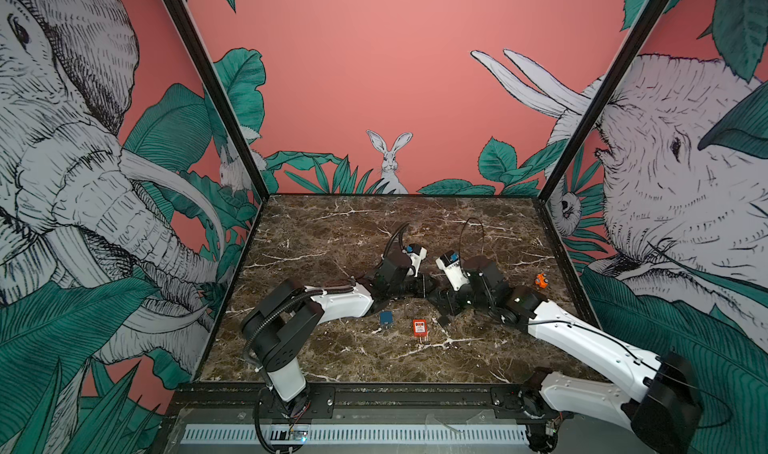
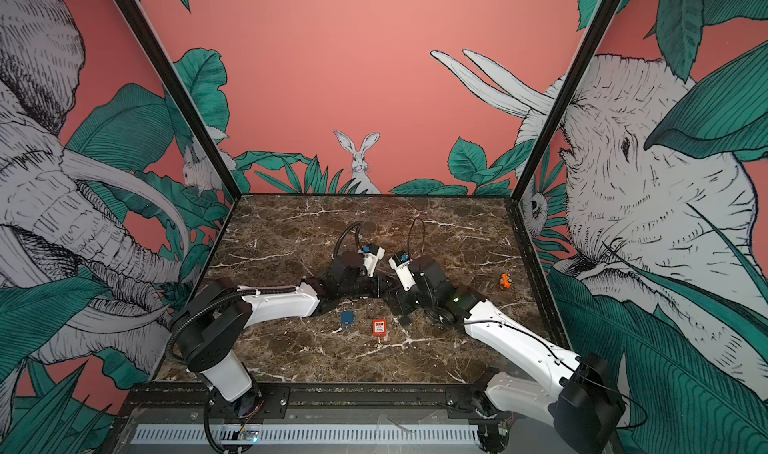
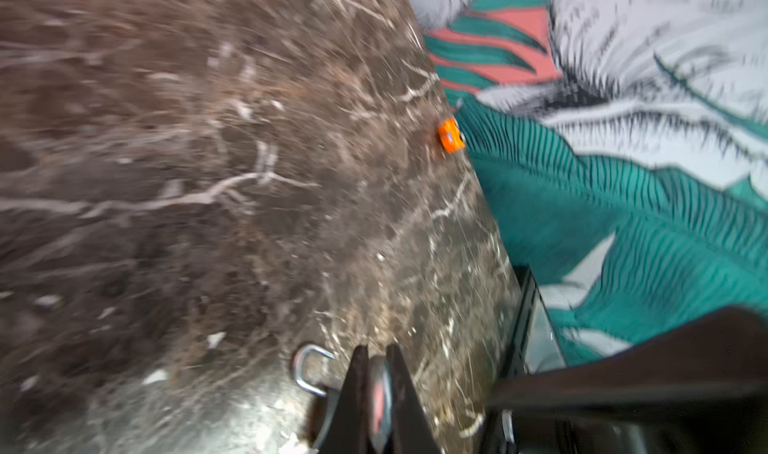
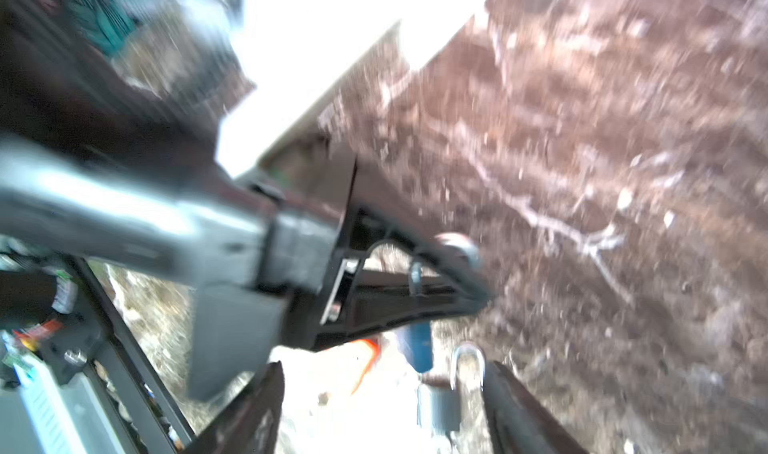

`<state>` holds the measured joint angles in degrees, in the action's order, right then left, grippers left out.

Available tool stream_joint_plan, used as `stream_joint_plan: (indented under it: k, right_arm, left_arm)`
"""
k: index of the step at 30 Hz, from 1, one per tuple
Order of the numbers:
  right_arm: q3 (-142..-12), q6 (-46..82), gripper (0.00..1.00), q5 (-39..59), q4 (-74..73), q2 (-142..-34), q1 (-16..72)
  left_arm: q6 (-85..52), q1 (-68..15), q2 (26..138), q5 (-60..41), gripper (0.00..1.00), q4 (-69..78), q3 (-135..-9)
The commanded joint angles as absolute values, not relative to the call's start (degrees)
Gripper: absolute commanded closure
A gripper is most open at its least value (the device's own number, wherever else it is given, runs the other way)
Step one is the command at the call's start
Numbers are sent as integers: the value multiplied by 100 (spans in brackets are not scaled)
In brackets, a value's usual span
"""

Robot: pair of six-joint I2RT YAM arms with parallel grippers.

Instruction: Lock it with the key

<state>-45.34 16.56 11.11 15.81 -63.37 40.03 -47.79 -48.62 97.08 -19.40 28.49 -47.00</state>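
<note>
The left tool (image 3: 377, 354) clenches what looks like the key (image 3: 381, 393), low in its wrist view. The right tool (image 4: 384, 366) stands released around the padlock (image 4: 439, 406) at its view's bottom. Unsupported, the padlock could drop or twist the key askew.

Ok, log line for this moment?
left gripper: shut on key | right gripper: open | padlock: seen between its jaws, not clamped

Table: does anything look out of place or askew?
A small orange object sits alone near the right edge of the table, apart from the red padlock and blue item mid-table. Nothing looks spilled or damaged.
</note>
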Motion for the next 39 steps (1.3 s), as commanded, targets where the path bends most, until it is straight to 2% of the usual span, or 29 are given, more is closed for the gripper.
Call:
stream_joint_plan:
  k: [1, 3, 7, 13, 23, 30, 39]
  right_arm:
    - [-4433, 1924, 25, 1566, 534, -5997, 3588]
    - [-4176, 2227, 29, 1776, -137, -5855, 3200]
    - [-3896, 2904, 34, 2608, -1428, -5750, 2340]
    - [-4045, 1632, 34, 3560, -1528, -5729, 2188]
    - [-4035, 948, 43, 3574, -1273, -5669, 2181]
    - [-3860, 837, 47, 3191, -1205, -5659, 2181]
    - [-3849, 1122, 56, 3538, -1182, -5964, 2188]
  left_arm:
    - [-5984, -4689, 9511, -1420, 100, 5200, -4317]
    - [-6363, -4628, 9505, -1359, 100, 5830, -4325]
    - [-7105, -4618, 9493, -1236, 100, 6132, -4598]
    - [-8445, -4554, 9563, -1406, 100, 5576, -4944]
    - [-8771, -4565, 9564, -1743, 100, 5459, -5250]
    - [-8658, -4624, 9475, -1758, 100, 5296, -5340]
    - [-8681, -4685, 9571, -1751, 100, 5383, -5392]
